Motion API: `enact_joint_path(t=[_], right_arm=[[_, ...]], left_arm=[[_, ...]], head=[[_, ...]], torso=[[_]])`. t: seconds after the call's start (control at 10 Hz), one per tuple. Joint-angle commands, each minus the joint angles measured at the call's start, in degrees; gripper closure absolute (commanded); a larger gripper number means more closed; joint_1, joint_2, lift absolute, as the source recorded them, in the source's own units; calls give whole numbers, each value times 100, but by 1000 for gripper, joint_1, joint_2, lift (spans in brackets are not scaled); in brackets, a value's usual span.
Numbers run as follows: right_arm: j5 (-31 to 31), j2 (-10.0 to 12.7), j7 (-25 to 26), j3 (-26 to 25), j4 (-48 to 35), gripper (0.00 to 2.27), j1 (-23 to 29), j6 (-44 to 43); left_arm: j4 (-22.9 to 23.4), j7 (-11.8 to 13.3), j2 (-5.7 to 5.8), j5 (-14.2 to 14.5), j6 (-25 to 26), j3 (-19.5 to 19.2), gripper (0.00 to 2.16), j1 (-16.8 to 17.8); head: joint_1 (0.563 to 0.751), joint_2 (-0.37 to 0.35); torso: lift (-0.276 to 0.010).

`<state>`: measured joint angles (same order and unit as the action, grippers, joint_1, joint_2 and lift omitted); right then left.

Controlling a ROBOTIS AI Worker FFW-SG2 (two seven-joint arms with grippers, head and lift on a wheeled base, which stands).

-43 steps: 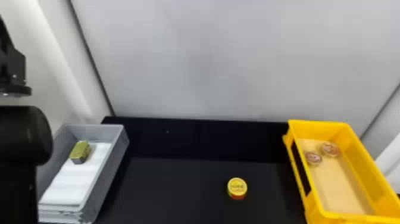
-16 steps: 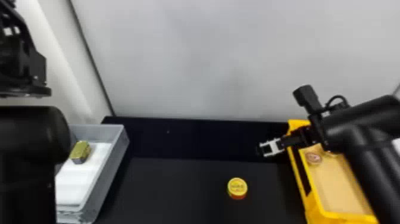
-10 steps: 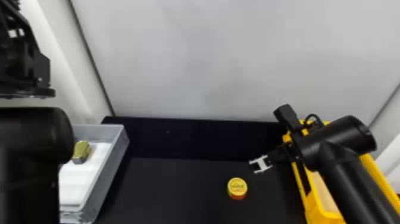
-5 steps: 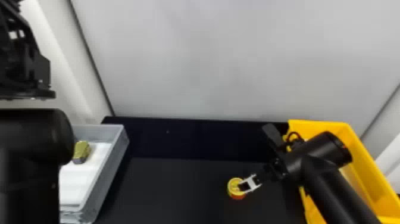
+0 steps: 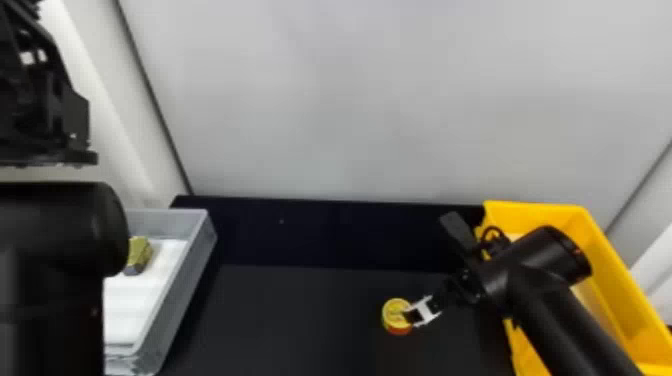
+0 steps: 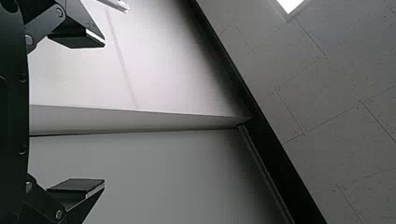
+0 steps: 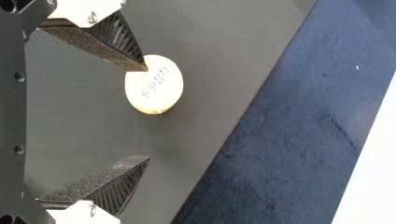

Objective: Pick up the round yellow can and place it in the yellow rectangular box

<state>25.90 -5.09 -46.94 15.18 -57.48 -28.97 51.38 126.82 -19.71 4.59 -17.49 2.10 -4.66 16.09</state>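
Fingers (image 5: 413, 316) over table (image 5: 290, 315), wall (image 5: 375, 110) beyond.

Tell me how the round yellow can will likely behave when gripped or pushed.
The round yellow can has a crisp circular rim, so it is probably stiff. It stands low on the black table, so a push would likely slide it rather than tip it. On its round side, it might roll.

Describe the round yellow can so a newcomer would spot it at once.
On the black table, look between the grey tray at left and the yellow box at right. Nearer the box sits a short can, red low on its side, by the right gripper. Unlike the angular gold block in the tray, it is round with a yellow top.
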Motion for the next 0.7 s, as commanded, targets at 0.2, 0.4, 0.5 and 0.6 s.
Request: enact_joint_path(t=[0.2,0.4,0.5,0.6], right_arm=[[-357,104,394,30,484,121,-30,-443],[-488,175,569,56,712,131,-74,-671],[-550,192,701,109,747,131,-100,-768],[-629,201,816,197,879,131,-162,-891]], left_arm=[[-43,19,-20,0,-34,70,206,52],[-43,37,-20,0,-34,79,203,70],[-52,46,-11,0,-34,88,203,70],[-52,63,-11,0,-34,88,203,70]], head=[[663,54],[663,54],[663,54],[663,54]], torso=[[-10],[-10],[-10],[-10]])
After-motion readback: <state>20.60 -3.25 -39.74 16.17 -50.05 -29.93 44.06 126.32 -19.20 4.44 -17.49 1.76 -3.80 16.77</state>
